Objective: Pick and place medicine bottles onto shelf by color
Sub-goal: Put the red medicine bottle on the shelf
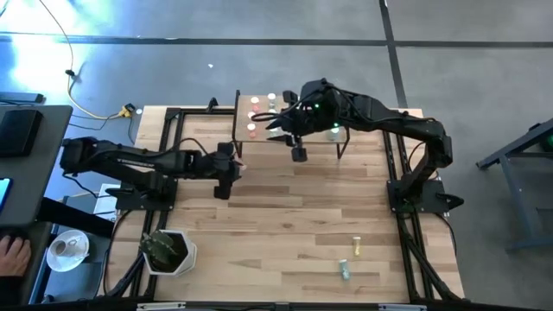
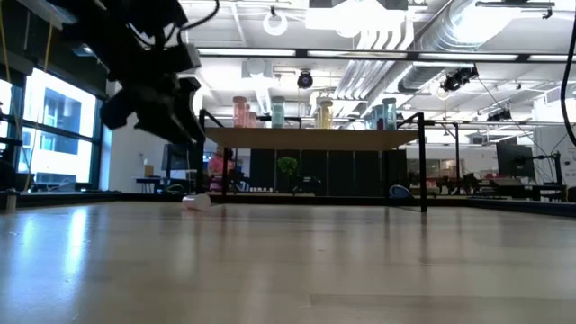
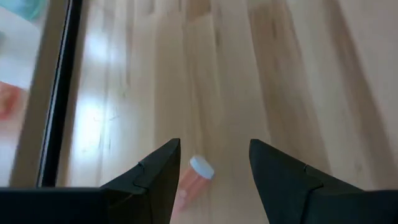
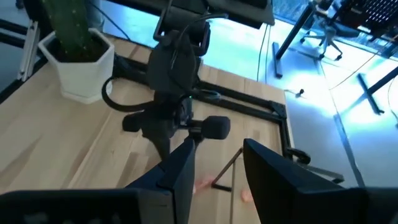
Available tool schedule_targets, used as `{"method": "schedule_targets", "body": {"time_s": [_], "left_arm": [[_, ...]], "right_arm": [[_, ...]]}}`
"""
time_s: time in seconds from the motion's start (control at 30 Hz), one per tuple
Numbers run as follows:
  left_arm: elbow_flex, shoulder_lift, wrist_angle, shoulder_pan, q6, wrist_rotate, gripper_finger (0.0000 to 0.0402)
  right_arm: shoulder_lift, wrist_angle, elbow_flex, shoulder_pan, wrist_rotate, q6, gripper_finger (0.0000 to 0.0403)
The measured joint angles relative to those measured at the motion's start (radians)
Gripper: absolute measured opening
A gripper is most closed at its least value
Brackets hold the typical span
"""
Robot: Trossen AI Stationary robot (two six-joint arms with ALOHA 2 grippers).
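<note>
At about nine o'clock on the desk [image 1: 285,216], the left gripper [image 1: 232,169] hangs low with its jaws apart and nothing held. The left wrist view shows a pink medicine bottle [image 3: 191,178] lying on its side between the fingers [image 3: 155,180], white cap pointing away from the camera. It looks light, rigid and smooth, so it will likely roll or skid if nudged; my judgement is to close across the round body just below the cap, square to its axis, rather than on the cap.

At twelve o'clock stands the shelf [image 1: 246,102], with several bottles [image 1: 252,128] upright on it, pink ones at its left end. The right gripper [image 1: 283,130] hovers over the shelf, jaws parted, holding nothing that can be seen.

Toward five o'clock, a yellow bottle [image 1: 355,248] and a blue bottle [image 1: 345,271] lie apart on the desk, not yet shelved.
</note>
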Motion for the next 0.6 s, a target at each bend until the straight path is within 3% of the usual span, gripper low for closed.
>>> {"method": "schedule_targets", "body": {"time_s": [0.33, 0.6], "left_arm": [[0.044, 0.14, -0.054, 0.031, 0.095, -0.078, 0.0181], [0.103, 0.201, -0.13, 0.116, 0.141, -0.065, 0.0181]], "right_arm": [[-0.001, -0.072, 0.0, 0.001, 0.0, 0.0, 0.0129], [-0.001, -0.082, 0.0, 0.001, -0.001, 0.0, 0.0129]]}}
